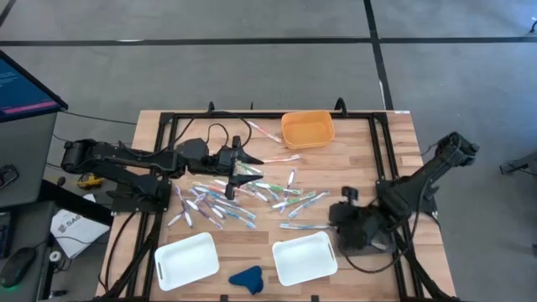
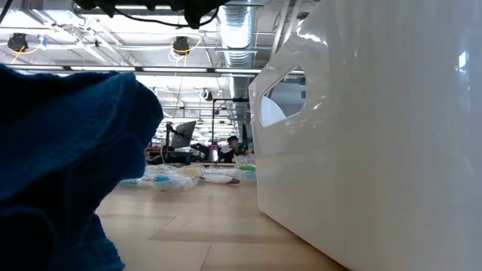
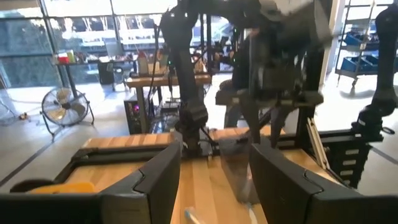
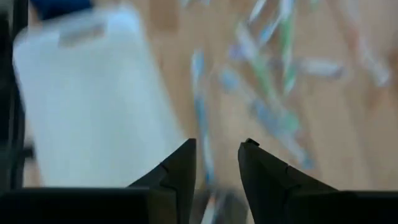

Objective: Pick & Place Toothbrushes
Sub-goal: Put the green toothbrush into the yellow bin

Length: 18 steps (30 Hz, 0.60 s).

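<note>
Hovering at left-centre of the high view, left gripper (image 1: 243, 164) with fingers spread and empty, at the upper-left edge of the toothbrushes (image 1: 243, 197). Lying scattered across mid-frame, those brushes — long axes mostly slanting or running left-right. Resting alone just above the right white tray (image 1: 305, 257), one toothbrush (image 1: 304, 226), lengthwise left to right. Moving at lower right, right gripper (image 4: 217, 163) — fingers parted, holding nothing, nearer to that stray brush, just to its right.
</note>
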Tool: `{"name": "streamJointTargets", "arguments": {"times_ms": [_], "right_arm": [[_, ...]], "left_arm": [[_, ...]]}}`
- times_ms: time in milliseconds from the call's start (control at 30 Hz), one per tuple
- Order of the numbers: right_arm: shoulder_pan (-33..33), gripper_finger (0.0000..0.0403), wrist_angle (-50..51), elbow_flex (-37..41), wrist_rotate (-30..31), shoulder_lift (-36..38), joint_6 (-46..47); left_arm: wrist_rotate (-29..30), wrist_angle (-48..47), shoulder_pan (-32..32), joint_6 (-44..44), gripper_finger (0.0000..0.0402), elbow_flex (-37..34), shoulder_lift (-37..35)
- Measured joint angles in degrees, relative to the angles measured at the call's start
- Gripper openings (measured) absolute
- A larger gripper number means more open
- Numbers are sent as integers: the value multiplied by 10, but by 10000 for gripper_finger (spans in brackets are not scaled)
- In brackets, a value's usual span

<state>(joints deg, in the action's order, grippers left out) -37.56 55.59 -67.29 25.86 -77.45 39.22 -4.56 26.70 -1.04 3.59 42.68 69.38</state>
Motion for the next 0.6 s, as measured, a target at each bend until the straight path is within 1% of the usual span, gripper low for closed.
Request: {"name": "streamJointTargets", "arguments": {"times_ms": [67, 200, 300, 367, 467, 533, 600], "right_arm": [[21, 113, -33, -1, 39, 0, -32], [51, 113, -83, -1, 155, 0, -78], [72, 113, -118, -1, 215, 1, -109], [88, 113, -155, 0, 223, 8, -155], [111, 113, -244, 1, 220, 17, -223], [119, 113, -307, 14, 196, 27, -276], [125, 113, -354, 35, 147, 37, -312]], "left_arm": [[0, -13, 0, 0, 187, 0, 0], [0, -33, 0, 3, 187, 0, 0], [0, -52, 0, 3, 187, 0, 0], [0, -56, -3, 4, 187, 0, 0], [0, -67, -9, 4, 187, 0, 0], [0, -84, -14, 4, 187, 0, 0], [0, -100, -18, 0, 187, 0, 0]]}}
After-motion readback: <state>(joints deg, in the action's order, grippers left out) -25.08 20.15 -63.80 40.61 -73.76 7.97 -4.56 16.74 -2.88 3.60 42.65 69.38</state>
